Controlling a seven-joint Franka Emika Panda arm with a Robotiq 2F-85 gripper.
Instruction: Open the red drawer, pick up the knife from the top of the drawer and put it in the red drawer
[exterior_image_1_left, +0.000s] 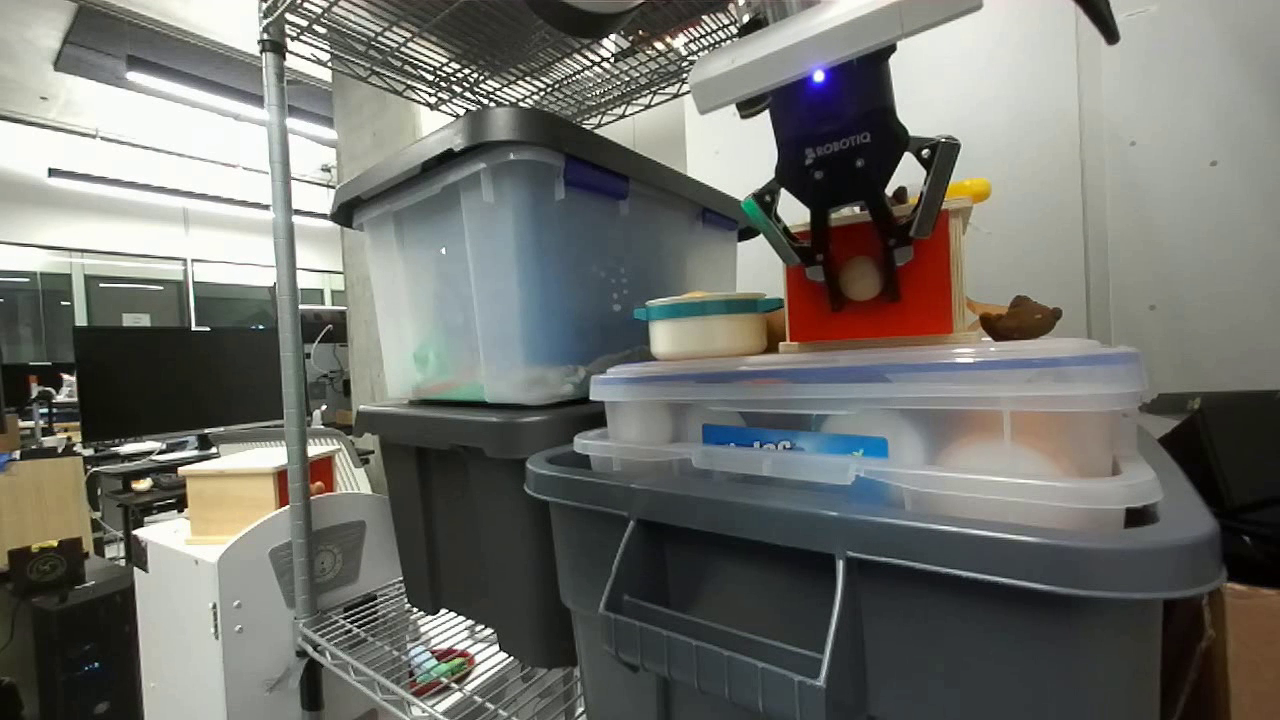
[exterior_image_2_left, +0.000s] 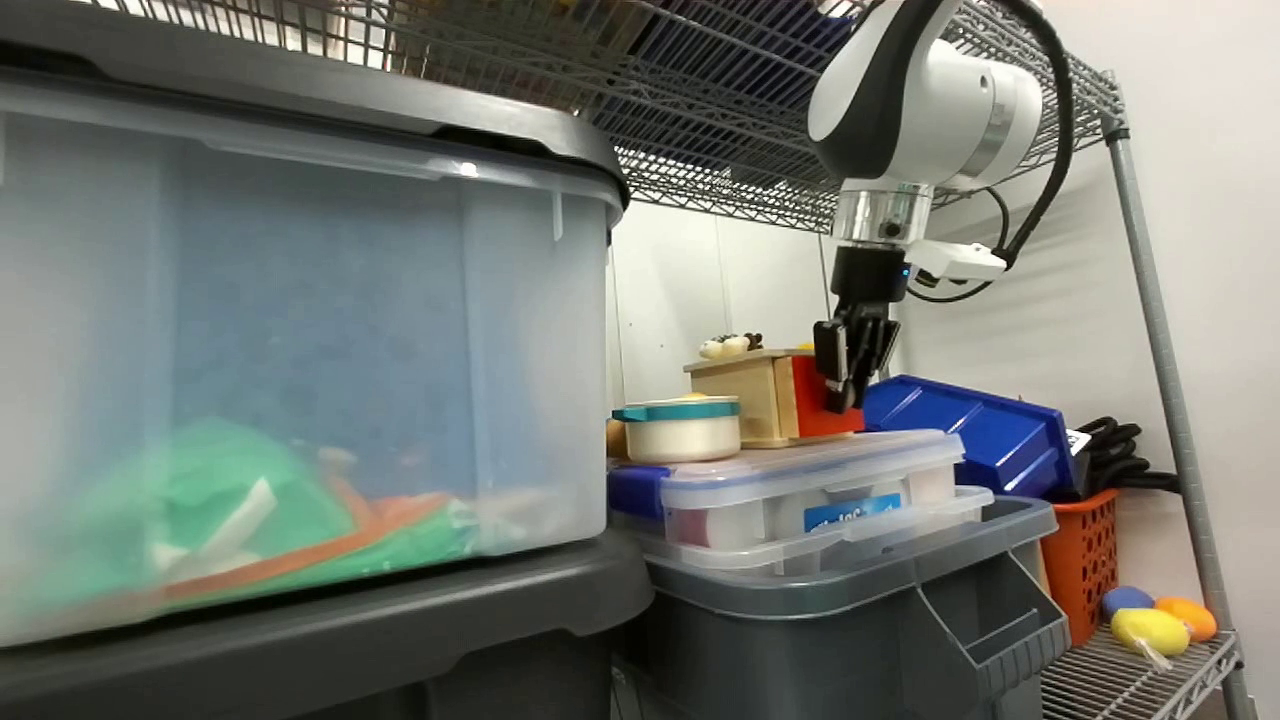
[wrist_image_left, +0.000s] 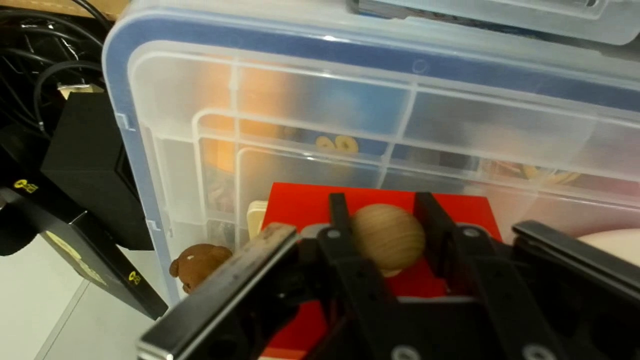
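Gripper (exterior_image_1_left: 864, 298): jaws clamped on round knob (exterior_image_1_left: 860, 278) of red drawer (exterior_image_1_left: 868, 321). In exterior view, yellow knife (exterior_image_1_left: 968, 190) atop drawer, two o'clock from knob; clear plastic tub (exterior_image_1_left: 900, 396) beneath, six o'clock.

Drawer (exterior_image_1_left: 926, 288) on tub lid (exterior_image_1_left: 870, 394) (pot (exterior_image_1_left: 705, 336) just beside).
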